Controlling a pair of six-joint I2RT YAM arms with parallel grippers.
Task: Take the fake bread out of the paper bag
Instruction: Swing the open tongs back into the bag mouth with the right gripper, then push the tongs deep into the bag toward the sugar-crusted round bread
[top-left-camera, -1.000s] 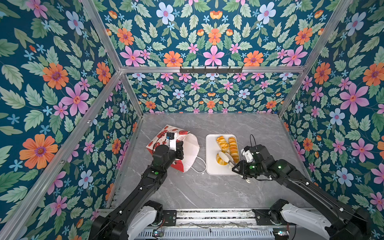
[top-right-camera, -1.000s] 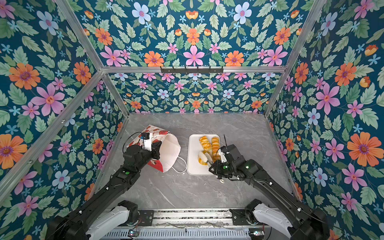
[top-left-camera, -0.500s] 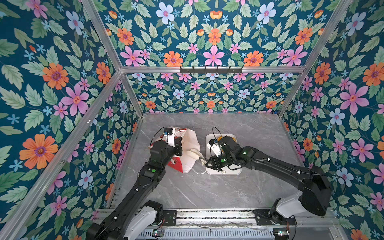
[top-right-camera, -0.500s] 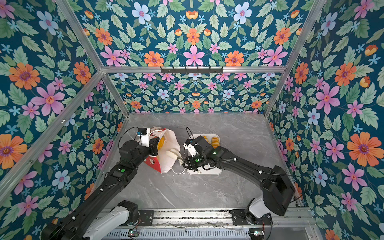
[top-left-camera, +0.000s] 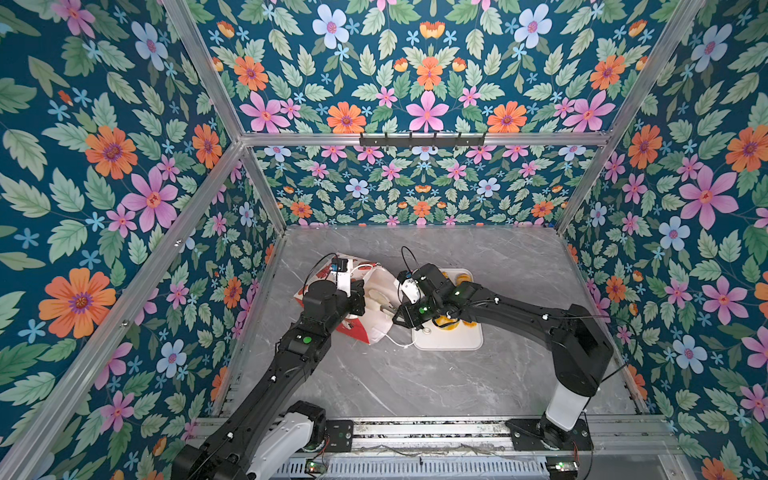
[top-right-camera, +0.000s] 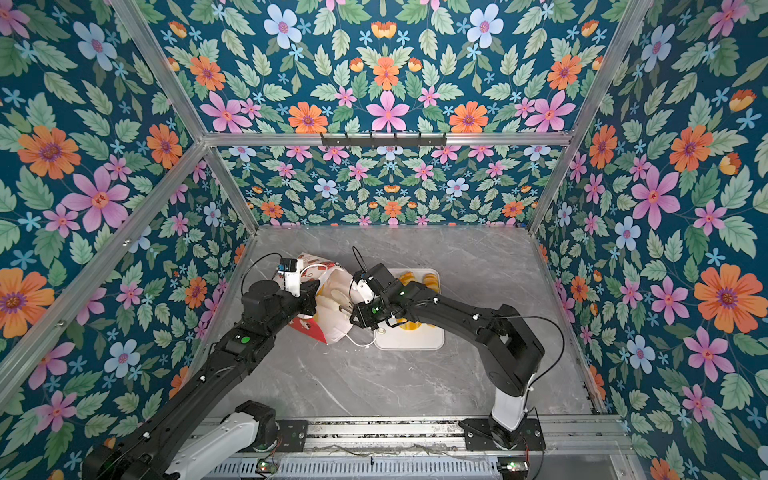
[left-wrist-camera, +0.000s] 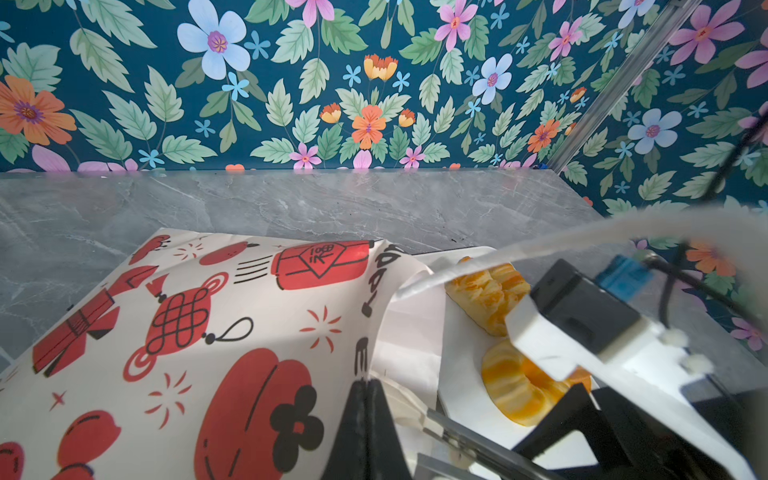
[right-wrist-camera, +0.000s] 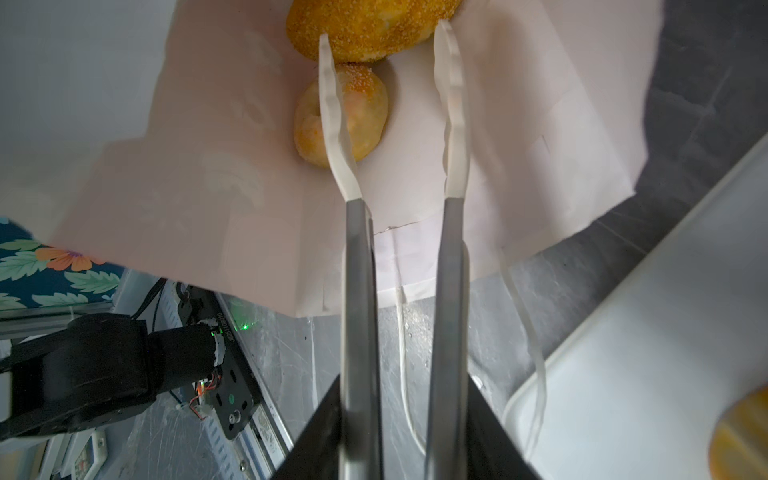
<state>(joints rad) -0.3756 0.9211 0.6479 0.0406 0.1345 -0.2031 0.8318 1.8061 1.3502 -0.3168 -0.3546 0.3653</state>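
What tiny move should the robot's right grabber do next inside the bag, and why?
Probably widen the right gripper a little: its open fingers reach into the red-and-white paper bag, tips at the big golden seeded oval loaf, which looks wider than their gap.

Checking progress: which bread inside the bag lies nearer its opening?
The small seeded bagel, ring-shaped; the big seeded loaf lies deeper in the paper bag, behind it.

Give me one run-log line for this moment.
left tool: shut on paper bag | right tool: open, in bag mouth | seeded loaf, bagel: inside bag
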